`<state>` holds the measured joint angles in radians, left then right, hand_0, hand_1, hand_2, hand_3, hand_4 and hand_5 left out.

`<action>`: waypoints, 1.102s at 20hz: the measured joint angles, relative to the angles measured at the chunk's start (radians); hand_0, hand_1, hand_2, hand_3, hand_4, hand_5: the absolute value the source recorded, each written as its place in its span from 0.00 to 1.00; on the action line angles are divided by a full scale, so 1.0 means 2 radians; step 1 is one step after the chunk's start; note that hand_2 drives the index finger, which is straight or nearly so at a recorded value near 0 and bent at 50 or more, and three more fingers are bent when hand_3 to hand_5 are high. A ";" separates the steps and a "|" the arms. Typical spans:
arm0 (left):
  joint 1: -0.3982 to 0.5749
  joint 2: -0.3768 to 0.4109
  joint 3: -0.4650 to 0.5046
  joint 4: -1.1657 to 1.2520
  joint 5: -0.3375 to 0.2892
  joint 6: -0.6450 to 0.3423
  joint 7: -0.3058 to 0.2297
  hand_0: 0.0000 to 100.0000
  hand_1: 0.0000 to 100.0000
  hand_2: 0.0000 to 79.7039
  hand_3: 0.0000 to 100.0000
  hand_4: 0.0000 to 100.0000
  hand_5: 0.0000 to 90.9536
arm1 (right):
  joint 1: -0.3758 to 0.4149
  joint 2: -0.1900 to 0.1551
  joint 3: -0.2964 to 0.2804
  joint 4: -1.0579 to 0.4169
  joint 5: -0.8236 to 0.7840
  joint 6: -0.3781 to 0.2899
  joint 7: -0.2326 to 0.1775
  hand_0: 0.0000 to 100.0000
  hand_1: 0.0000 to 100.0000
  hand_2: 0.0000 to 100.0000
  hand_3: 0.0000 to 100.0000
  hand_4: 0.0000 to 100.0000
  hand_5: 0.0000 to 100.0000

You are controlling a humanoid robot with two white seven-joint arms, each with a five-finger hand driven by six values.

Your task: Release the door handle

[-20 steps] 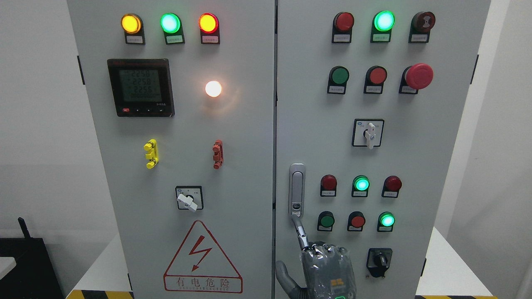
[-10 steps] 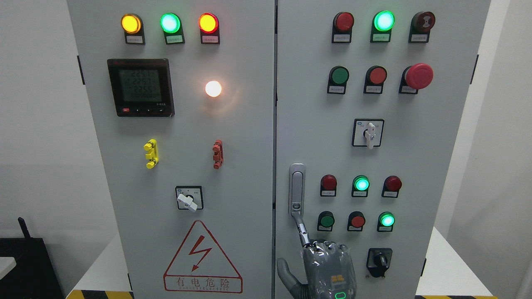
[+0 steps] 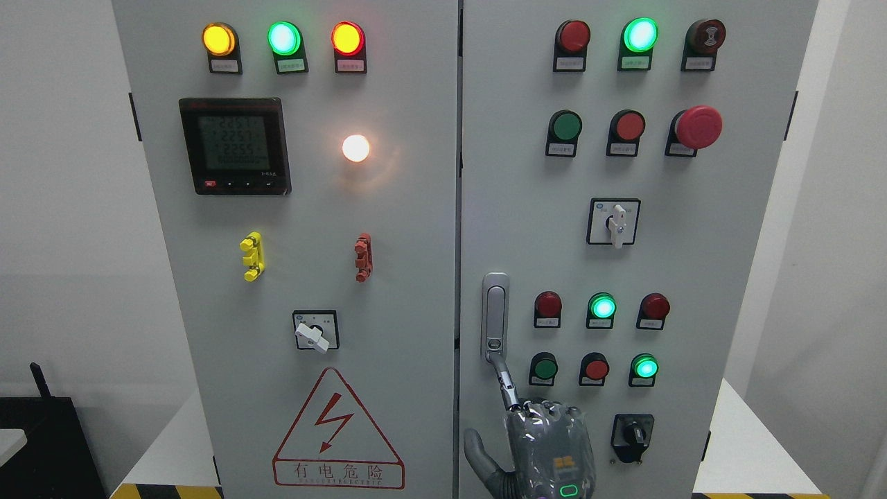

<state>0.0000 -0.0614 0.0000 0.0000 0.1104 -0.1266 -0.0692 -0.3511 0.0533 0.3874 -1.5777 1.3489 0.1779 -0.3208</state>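
- You see the door handle (image 3: 494, 315) upright on the right door (image 3: 693, 263) of the cabinet, close to the centre seam and left of a block of round buttons.
- Your hand (image 3: 544, 443) comes up from the bottom edge just right of the middle, and it is your right hand.
- One finger (image 3: 506, 384) is stretched up with its tip at the handle's lower end; the other fingers are curled, the thumb out to the left, and nothing is grasped.
- On the left door (image 3: 208, 277) you have a meter (image 3: 234, 145), a lit white lamp (image 3: 355, 147) and a lightning warning triangle (image 3: 337, 433).
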 measured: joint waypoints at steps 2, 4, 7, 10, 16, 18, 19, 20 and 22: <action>0.000 0.000 0.000 0.000 0.000 0.000 0.000 0.12 0.39 0.00 0.00 0.00 0.00 | 0.000 0.000 -0.001 0.001 0.000 0.000 0.001 0.34 0.43 0.00 1.00 1.00 1.00; 0.000 0.000 0.000 0.000 0.000 0.000 0.000 0.12 0.39 0.00 0.00 0.00 0.00 | 0.001 0.000 -0.001 0.001 0.000 -0.001 0.001 0.34 0.43 0.00 1.00 1.00 1.00; 0.000 0.000 0.000 0.000 0.000 0.000 0.000 0.12 0.39 0.00 0.00 0.00 0.00 | 0.002 0.000 -0.002 0.003 -0.001 -0.001 0.001 0.34 0.43 0.00 1.00 1.00 1.00; 0.000 0.000 0.000 0.000 0.000 0.000 0.000 0.12 0.39 0.00 0.00 0.00 0.00 | 0.002 0.000 -0.002 0.004 -0.001 -0.002 0.000 0.34 0.43 0.00 1.00 1.00 1.00; 0.000 0.000 0.000 0.000 0.000 0.000 -0.001 0.12 0.39 0.00 0.00 0.00 0.00 | 0.002 0.000 -0.001 0.006 -0.001 -0.002 -0.001 0.34 0.43 0.00 1.00 1.00 1.00; 0.000 0.000 0.000 0.000 0.000 0.000 -0.001 0.12 0.39 0.00 0.00 0.00 0.00 | 0.003 0.000 -0.001 0.006 -0.001 -0.003 -0.001 0.34 0.43 0.00 1.00 1.00 1.00; 0.000 0.000 0.000 0.000 0.000 0.000 -0.001 0.12 0.39 0.00 0.00 0.00 0.00 | 0.003 0.000 -0.001 0.006 -0.001 -0.003 -0.001 0.34 0.43 0.00 1.00 1.00 1.00; 0.000 0.000 0.000 0.000 0.000 0.000 -0.001 0.12 0.39 0.00 0.00 0.00 0.00 | 0.003 0.000 -0.001 0.006 -0.001 -0.003 -0.001 0.34 0.43 0.00 1.00 1.00 1.00; 0.000 0.000 0.000 0.000 0.000 0.000 -0.001 0.12 0.39 0.00 0.00 0.00 0.00 | 0.003 0.000 0.000 0.007 -0.001 -0.003 -0.002 0.34 0.43 0.01 1.00 1.00 1.00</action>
<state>0.0000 -0.0614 0.0000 0.0000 0.1105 -0.1266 -0.0720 -0.3454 0.0532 0.3866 -1.5641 1.3477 0.1713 -0.3239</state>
